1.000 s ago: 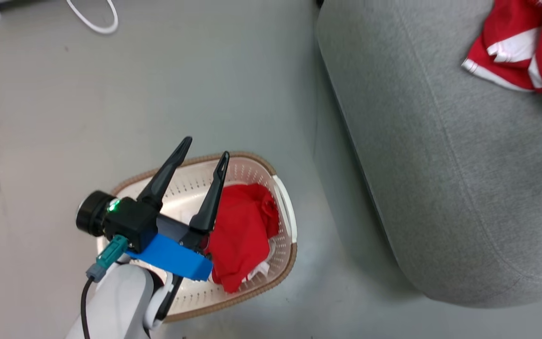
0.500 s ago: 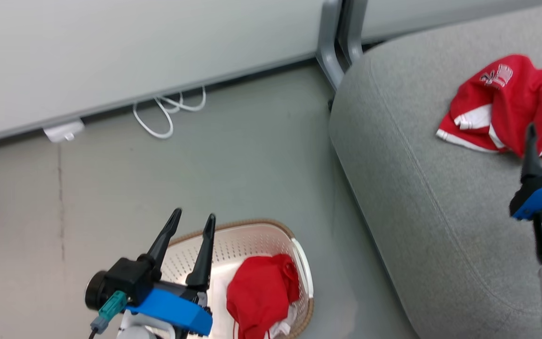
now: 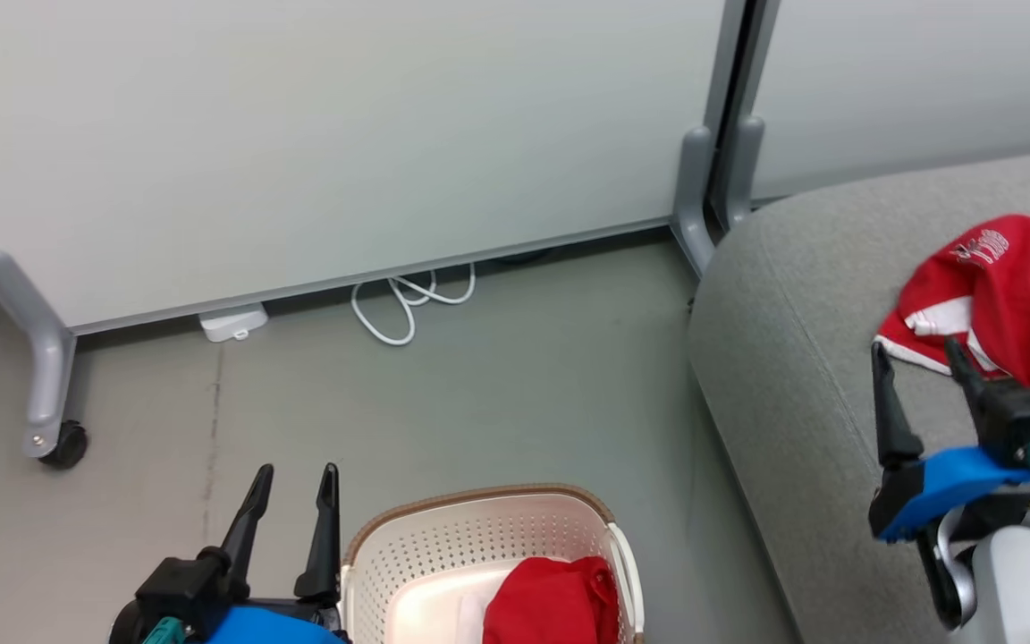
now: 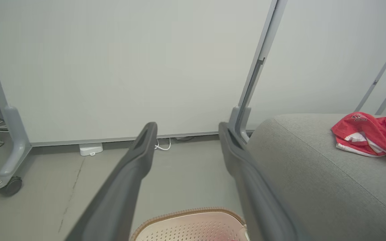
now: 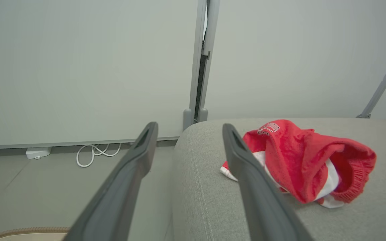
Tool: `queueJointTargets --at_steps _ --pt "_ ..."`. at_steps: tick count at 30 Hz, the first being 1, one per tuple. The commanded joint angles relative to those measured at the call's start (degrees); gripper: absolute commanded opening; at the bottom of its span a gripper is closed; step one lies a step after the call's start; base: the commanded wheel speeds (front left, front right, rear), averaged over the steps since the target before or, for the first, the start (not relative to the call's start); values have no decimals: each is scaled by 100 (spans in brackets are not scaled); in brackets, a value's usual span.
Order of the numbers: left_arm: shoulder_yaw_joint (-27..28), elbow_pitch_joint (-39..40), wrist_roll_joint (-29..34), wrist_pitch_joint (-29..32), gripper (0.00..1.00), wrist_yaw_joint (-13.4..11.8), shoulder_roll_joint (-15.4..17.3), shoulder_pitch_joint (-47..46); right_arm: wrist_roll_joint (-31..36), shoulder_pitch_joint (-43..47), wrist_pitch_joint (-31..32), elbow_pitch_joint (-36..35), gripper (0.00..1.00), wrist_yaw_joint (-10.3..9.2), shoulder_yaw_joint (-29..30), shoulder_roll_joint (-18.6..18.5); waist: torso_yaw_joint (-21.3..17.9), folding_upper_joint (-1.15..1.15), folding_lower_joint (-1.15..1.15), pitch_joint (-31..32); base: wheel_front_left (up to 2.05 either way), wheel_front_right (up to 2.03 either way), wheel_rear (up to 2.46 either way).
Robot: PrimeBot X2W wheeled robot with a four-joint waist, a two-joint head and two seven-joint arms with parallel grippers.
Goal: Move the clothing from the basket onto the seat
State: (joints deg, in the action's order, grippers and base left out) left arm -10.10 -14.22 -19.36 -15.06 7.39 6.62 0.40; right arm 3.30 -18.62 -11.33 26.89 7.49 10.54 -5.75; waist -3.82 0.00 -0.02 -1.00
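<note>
Left claw (image 3: 297, 470) wide, empty | right claw (image 3: 915, 349) likewise | we count two garments: first garment (image 3: 1007, 295) on seat (image 3: 801, 376) just beyond right claw, second garment (image 3: 551, 608) in one basket (image 3: 479, 495) beside left claw

The head view looks forward and down from above. Both wrist views face the wall panel (image 4: 112, 67) from low, sharing the seat (image 5: 196, 201).
</note>
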Motion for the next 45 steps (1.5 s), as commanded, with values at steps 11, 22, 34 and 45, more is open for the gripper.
queueJointTargets --at_steps 11,22,34,45 --pt "445 -190 89 -16 100 10 -18 150 -203 1042 253 -977 100 1 -631 269 399 0 2 161 0 0 0" --pt "595 -304 92 -16 100 10 -20 178 -320 1263 379 -1267 100 1 -893 287 467 0 2 187 0 0 0" --pt "518 -319 54 -16 100 10 -17 143 -392 1332 456 -1358 100 1 -963 288 448 0 2 140 0 0 0" --pt "383 -315 -15 -16 100 11 58 -124 -488 1080 461 -1491 100 1 -1007 288 349 0 2 -424 0 0 0"
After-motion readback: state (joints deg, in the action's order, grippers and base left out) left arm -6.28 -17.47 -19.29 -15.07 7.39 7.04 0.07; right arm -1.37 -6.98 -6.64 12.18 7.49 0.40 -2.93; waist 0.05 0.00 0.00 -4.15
